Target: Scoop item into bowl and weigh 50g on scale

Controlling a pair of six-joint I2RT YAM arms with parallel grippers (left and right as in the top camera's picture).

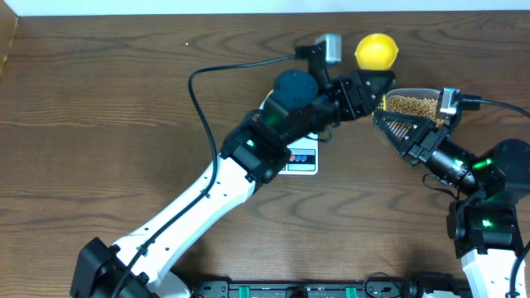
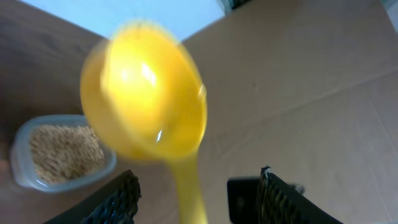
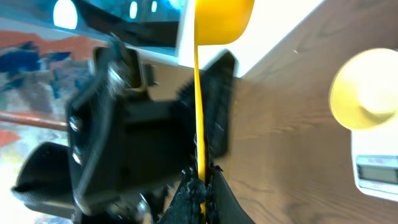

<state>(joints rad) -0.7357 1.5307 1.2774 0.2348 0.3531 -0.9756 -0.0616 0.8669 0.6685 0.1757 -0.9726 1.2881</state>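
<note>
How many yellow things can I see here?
2. A bright yellow long-handled scoop in the right pincer, and a round pale yellow bowl on the white digital scale. More may hide under the arms.

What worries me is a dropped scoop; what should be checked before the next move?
1. Hold: right gripper shut on the scoop handle: ok.
2. Clearance: left gripper open, fingers either side of the handle: ok.
3. Load: scoop looks empty: ok.
4. Supply: tub uncovered, beans in it: ok.
5. Target: bowl sits on the scale: ok.
6. Display zeroed: cannot tell, blurred.
</note>
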